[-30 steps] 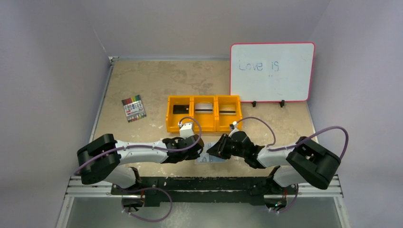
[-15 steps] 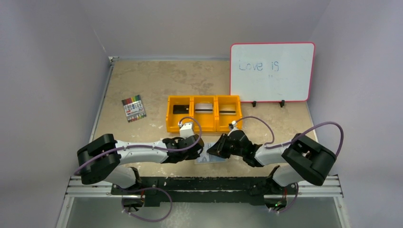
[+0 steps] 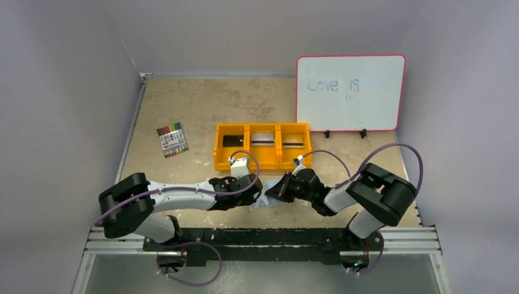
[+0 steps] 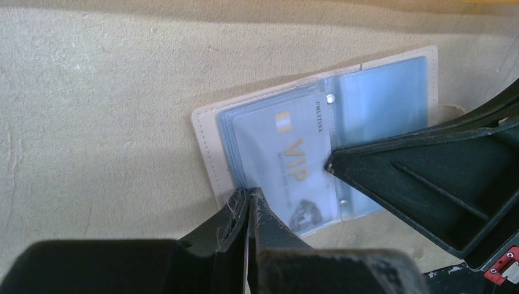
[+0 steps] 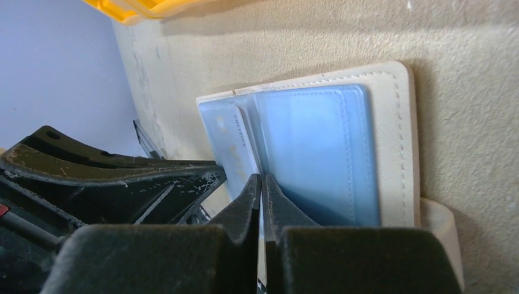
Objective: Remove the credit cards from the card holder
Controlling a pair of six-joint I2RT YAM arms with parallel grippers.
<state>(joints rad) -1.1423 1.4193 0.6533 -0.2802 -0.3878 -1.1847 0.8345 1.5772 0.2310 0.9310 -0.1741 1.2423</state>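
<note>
The card holder (image 4: 385, 86) lies open on the table between both arms, pale outside, light blue sleeves inside. A light blue credit card marked VIP (image 4: 287, 153) sits in its left-hand leaf. My left gripper (image 4: 249, 191) is shut on the near left edge of the sleeves. My right gripper (image 5: 262, 177) is shut at the spine, with the thin pale edge of the card (image 5: 229, 144) running between its jaws. From above, the left gripper (image 3: 261, 196) and right gripper (image 3: 272, 195) nearly touch over the holder (image 3: 262, 206). Its tab strap (image 5: 437, 226) pokes out at the right.
The orange three-compartment tray (image 3: 246, 166) stands just behind the grippers, with a flat card in each compartment. A pack of coloured markers (image 3: 172, 139) lies at the left. A whiteboard (image 3: 350, 92) stands at the back right.
My right gripper has closed at the holder's spine, and the right arm's elbow has swung left and toward the tray. The left arm has stayed put, shut.
</note>
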